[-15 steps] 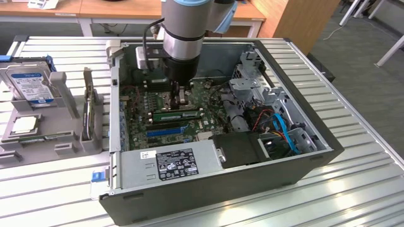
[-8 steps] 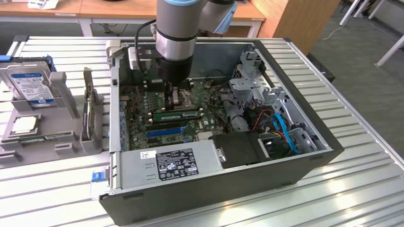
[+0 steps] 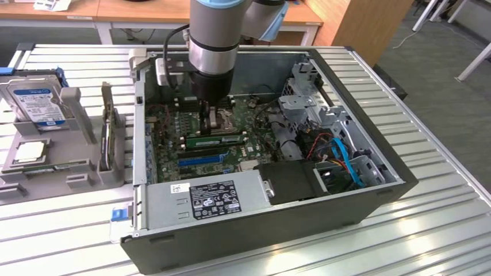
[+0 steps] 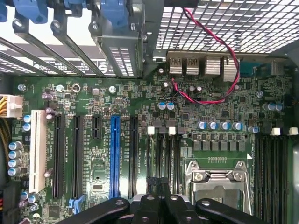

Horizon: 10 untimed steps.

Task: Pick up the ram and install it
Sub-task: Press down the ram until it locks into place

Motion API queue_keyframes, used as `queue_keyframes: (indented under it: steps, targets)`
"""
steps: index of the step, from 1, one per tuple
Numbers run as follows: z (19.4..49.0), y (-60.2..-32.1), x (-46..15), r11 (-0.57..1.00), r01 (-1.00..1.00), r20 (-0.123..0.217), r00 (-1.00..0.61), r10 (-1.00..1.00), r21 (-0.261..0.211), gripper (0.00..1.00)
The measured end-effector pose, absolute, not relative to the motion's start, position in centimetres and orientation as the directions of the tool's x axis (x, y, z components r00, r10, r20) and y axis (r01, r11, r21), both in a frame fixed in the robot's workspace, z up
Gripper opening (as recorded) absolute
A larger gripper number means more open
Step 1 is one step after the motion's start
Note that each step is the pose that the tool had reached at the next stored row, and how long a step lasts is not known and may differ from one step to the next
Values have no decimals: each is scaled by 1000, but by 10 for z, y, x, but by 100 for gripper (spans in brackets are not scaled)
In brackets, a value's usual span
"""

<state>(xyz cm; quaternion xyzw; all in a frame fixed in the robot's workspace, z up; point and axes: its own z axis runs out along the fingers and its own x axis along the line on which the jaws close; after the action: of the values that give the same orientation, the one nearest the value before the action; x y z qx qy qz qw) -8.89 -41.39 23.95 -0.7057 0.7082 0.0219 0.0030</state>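
On the exterior view's left, a holder (image 3: 61,167) on the desk (image 3: 69,230) carries a drive (image 3: 34,103) and a processor (image 3: 29,151). Centre: the claw (image 3: 208,118) stands inside the case (image 3: 307,224), jaws together, holding nothing visible. The ram (image 3: 215,140) lies on the motherboard (image 4: 224,112), just below the claw. The install step appears underway; whether the ram is fully seated cannot be told.

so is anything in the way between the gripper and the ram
Nothing visible. The shut gripper hangs right over the ram, which stands on the motherboard beside the processor socket; whether they touch I cannot tell.
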Motion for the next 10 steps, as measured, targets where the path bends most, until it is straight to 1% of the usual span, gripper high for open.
queue_keyframes:
  steps: [10]
  targets:
    - [231, -414, -90, 3, -1000, -35, -4, -999, 27, 10]
